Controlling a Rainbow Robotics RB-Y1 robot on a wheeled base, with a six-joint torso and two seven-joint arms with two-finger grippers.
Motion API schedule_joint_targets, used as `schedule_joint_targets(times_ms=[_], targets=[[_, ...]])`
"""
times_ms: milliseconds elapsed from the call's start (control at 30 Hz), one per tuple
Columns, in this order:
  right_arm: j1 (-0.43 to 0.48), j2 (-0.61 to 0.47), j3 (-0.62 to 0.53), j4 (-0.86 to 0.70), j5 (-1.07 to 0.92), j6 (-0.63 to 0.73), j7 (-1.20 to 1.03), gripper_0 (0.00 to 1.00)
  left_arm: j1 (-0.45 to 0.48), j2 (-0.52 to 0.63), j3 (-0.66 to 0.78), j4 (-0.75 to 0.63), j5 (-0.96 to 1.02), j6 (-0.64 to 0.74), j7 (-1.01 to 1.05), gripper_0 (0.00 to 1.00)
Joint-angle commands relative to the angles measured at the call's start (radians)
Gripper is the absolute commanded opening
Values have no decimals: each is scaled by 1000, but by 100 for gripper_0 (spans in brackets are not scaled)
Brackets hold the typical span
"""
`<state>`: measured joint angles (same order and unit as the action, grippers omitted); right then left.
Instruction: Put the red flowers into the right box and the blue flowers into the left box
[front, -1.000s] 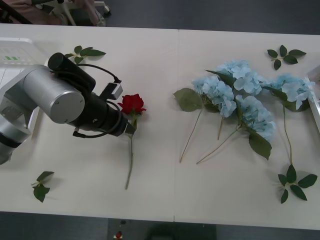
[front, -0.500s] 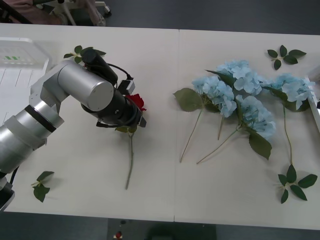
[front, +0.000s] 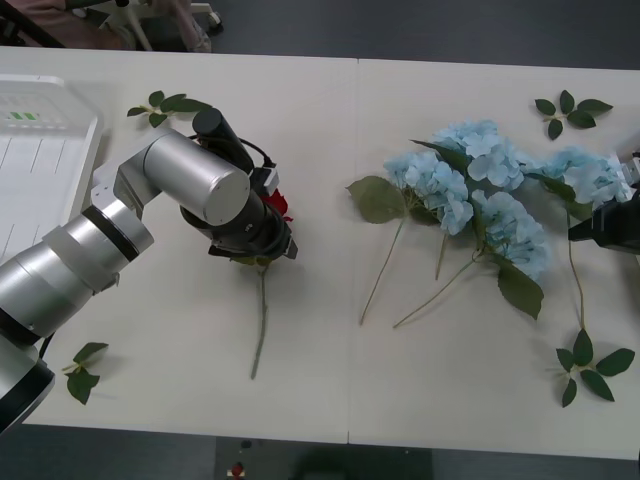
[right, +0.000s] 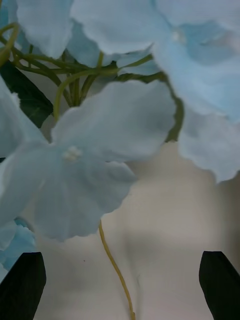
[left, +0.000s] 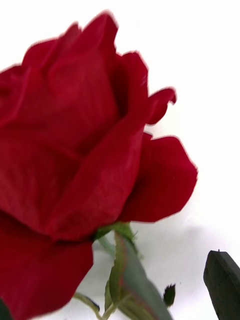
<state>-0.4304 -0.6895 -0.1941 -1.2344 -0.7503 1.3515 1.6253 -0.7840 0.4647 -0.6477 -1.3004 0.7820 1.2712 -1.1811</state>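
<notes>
Red rose (front: 278, 205) on the table left of centre, bloom tucked under the left gripper (front: 262, 240), stem (front: 260, 325) trailing back toward the near edge. Left wrist view: bloom (left: 75, 145) close up, one black finger (left: 222, 282) at the corner, well clear of the petals. Jaws spread, nothing held. Judged step: closing on the rose. Best to take the stem just below the bloom, not the petals; squeeze gently, thin wire likely to roll.

Blue flowers (front: 470, 190) lying in a cluster right of centre, stems fanned toward the near edge. Right gripper (front: 605, 225) at the table's right edge beside them; in its wrist view, fingers (right: 22, 285) wide apart, a thin stem (right: 117, 272) between them, petals (right: 90, 165) overhead. Nothing gripped yet.

White slotted basket (front: 80, 150) at far left. Loose leaf sprigs (front: 165, 103) scattered; leave alone.
</notes>
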Motion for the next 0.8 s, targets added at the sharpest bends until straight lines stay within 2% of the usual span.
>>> schedule_joint_targets(times_ms=[33,267,433,600,800], targets=[[-5,8,12,-28,26,-23,-28,89,-34,5,-33,-11,-18,-12,15,100],[-5,39,28,-19,55,-63,-33,89,-34,5,-61,-8,-53,-13,0,100],[-7,48,76,16,60,-147,-42,89,-34,-11,-78,0,-98,-13,3,100],[-5,54,79,21,60,-160,-47,89,-34,-17,-78,15,-99,-27,-2,100],[-7,64,81,38,66,-184,-47,85,-34,-21,-78,16,-101,-27,-5,100]])
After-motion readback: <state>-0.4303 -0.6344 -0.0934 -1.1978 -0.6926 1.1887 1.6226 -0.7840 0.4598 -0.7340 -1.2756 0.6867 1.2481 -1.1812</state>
